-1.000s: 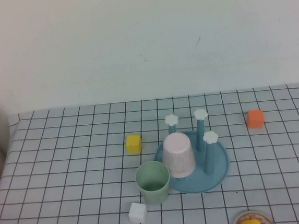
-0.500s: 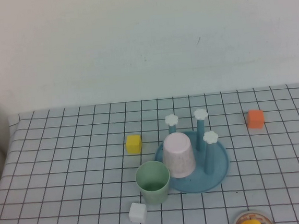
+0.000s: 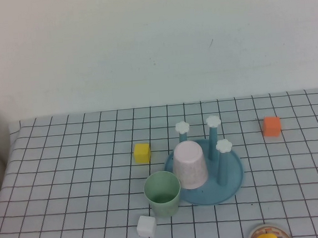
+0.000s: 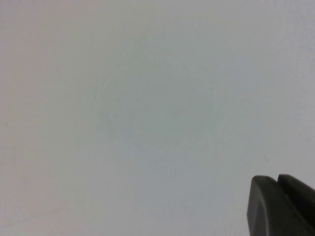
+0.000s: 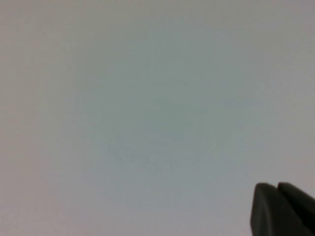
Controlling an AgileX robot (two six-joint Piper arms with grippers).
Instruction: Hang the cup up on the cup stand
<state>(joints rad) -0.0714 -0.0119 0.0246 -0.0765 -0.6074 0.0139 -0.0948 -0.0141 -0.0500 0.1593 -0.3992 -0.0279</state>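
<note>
cup: the mint-green cup (image 3: 163,194) stands upright, mouth up, on the checked worktop (image 3: 69,177), empty and held by nothing.
cup to stand: it sits right against the near-left rim of the cup stand (image 3: 231,182); whether the two actually touch i can't make out.
axis: its long axis is vertical, so i'd judge it needs turning mouth-down before it can drop over a peg.
stand: a pink speckled cup (image 3: 189,164) is already upturned over one peg; three white-capped pegs (image 3: 223,146) stand free behind and to the right of it.
left tool (image 4: 280,204): nowhere over the worktop from above; its wrist camera shows only a dark corner of it against blank wall, with nothing in it, and it is fully shut.
right tool (image 5: 281,206): the same story, off the worktop, nothing in it, fully shut.
nearer arm: the cup lies about mid-width, a shade to the left, so neither arm has a clear edge.
bystanders: yellow block (image 3: 142,152), white block (image 3: 146,226), orange block (image 3: 271,126).
</note>
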